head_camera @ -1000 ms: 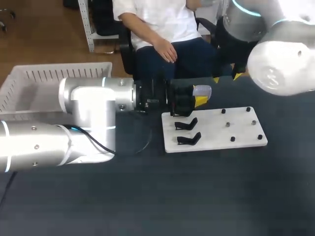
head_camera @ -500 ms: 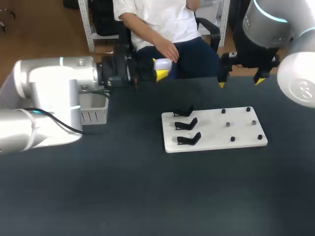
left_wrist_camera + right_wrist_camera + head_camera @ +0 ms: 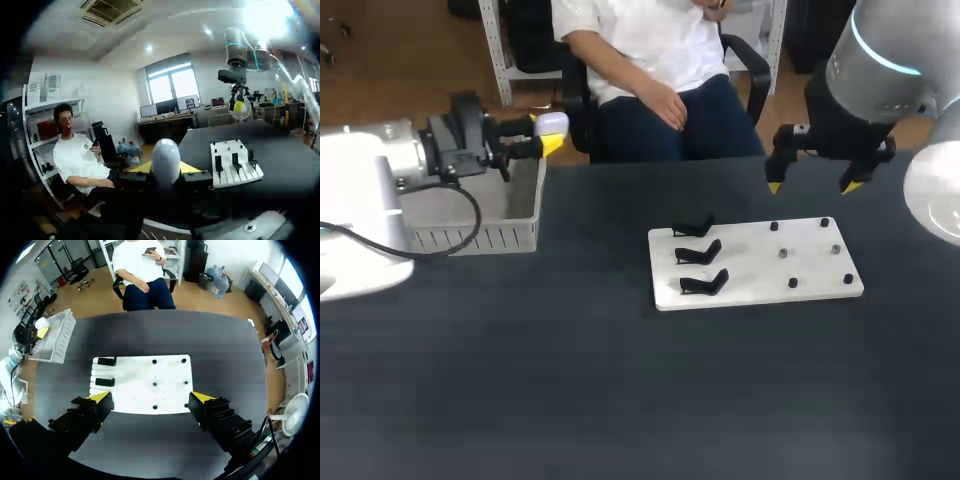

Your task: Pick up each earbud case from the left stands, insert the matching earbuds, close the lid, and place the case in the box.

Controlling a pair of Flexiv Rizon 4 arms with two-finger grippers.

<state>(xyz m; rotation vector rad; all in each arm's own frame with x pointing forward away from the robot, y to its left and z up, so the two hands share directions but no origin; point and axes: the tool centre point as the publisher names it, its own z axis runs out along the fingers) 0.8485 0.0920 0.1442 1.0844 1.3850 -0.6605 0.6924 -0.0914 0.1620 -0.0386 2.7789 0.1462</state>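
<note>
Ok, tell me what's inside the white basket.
No case shows on the basket's visible floor; the left arm covers its left part. The earbud case is held in the left pincer, not inside.

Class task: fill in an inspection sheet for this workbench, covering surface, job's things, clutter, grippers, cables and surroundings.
surface: dark matte table bearing board and basket.
job's things: pale rounded earbud case, looking closed, held over the far corner of the white slatted plastic basket; white flat board with three black stands, all empty, and small pegs.
clutter: nothing seen.
grippers: left gripper shut on the case; right gripper open, empty, above the table's far edge beyond the board.
cables: black cable loops from the left arm across the basket.
surroundings: nothing seen reaching over the table.
</note>
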